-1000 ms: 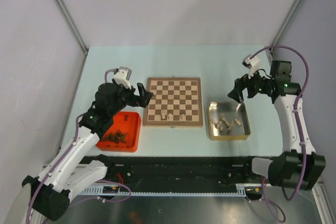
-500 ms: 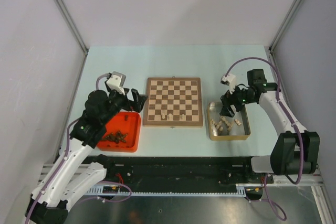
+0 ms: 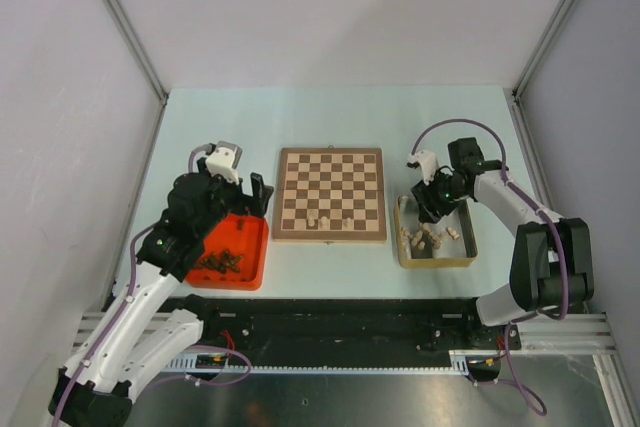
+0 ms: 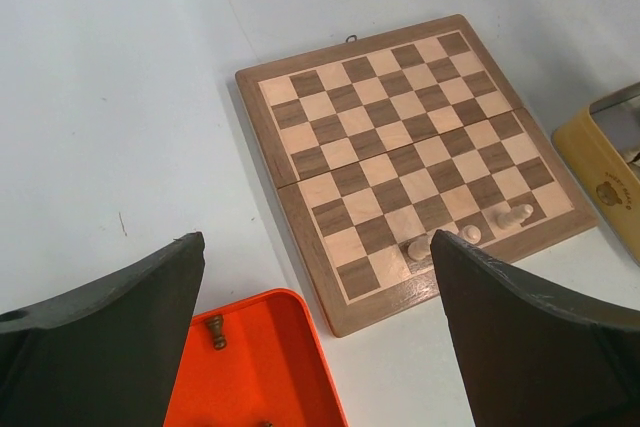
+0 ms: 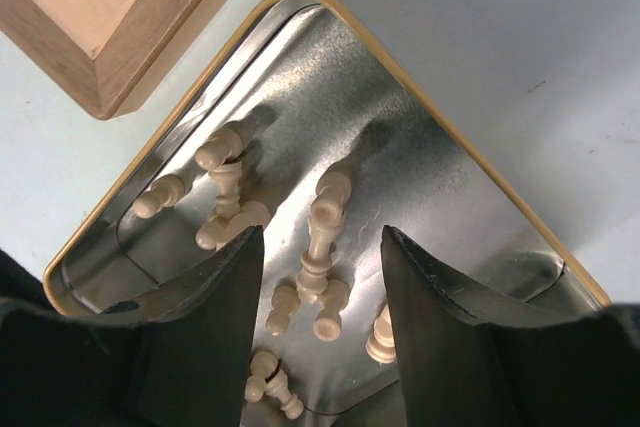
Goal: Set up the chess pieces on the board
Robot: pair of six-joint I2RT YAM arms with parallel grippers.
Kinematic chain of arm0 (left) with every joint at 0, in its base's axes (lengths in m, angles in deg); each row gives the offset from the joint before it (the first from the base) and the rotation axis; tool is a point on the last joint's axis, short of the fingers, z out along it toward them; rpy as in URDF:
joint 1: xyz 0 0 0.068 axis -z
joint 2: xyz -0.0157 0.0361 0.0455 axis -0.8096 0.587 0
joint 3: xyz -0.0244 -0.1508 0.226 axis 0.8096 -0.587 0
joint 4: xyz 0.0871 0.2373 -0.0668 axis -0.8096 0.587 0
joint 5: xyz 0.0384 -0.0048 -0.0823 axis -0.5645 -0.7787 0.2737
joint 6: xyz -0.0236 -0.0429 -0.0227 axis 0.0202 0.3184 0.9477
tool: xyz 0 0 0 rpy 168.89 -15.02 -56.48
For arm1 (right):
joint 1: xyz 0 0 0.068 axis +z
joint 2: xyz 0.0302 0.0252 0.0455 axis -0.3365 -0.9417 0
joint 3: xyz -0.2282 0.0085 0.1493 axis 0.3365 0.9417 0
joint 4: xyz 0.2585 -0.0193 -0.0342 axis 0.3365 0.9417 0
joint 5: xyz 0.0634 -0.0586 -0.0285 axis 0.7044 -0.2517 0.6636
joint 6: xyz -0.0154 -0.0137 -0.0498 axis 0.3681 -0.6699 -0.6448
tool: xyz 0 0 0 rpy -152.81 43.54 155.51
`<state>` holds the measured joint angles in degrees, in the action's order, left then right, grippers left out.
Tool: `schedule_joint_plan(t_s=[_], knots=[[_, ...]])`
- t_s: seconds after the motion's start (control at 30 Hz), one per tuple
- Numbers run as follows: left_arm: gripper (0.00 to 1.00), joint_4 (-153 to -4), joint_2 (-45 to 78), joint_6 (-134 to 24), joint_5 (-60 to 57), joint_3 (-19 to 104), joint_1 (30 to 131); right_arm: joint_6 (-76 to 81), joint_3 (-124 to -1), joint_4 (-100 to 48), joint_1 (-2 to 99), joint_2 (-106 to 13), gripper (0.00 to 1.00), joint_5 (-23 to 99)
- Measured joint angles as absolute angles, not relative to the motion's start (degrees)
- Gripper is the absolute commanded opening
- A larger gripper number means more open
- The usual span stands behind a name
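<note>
Pick step, I reckon: right claw jaws apart astride a pale piece mid-tin, left claw wide open; next needs clamp, lift, place on board.

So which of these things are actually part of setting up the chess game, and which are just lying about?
Part of the job: board; pale pieces on it; spare pale pieces; dark pieces.
Just holding things: gold tin, with the spare pale ones; red tray, with the dark ones; table.
</note>
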<state>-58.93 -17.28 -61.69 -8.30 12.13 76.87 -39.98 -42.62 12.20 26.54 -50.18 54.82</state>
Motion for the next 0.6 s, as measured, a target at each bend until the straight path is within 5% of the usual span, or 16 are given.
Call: schedule_joint_plan(t_s=[0.6], knots=[[1.00, -58.78, -17.30, -62.13, -9.24, 12.13, 76.01, -38.23, -42.62, 8.90, 30.17, -55.32, 0.38, 49.34]])
